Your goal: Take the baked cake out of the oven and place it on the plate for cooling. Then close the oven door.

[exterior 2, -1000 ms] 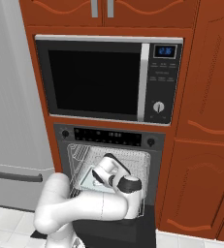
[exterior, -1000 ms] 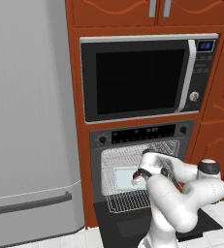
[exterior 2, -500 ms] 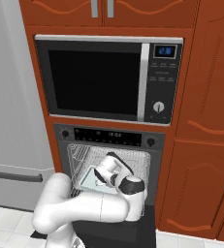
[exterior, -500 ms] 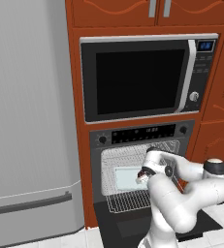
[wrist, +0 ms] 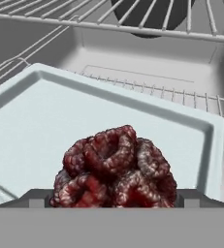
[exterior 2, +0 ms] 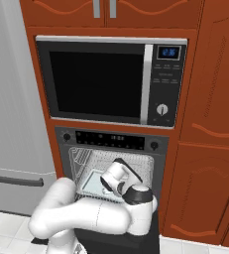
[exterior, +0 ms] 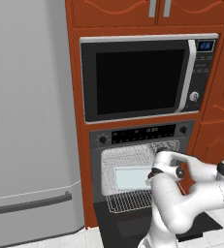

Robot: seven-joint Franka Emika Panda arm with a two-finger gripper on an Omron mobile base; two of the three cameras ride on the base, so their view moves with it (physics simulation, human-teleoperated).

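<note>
The baked cake, a dark reddish-brown lump, is held between my fingertips over a pale tray on a wire rack inside the oven. My gripper reaches into the oven cavity and is closed on the cake. Its dark fingertips stand low on either side of the cake, and touch it. From the base views the hand is at the tray. The oven door hangs open below the cavity. The plate is out of view.
A silver-trimmed microwave sits above the oven. A grey fridge stands to the left, and red-brown cabinets are on the right. An upper wire rack runs close over the hand.
The hand and elbow have drifted slightly to the right in the left base view. The jaws stay as wide as before.
</note>
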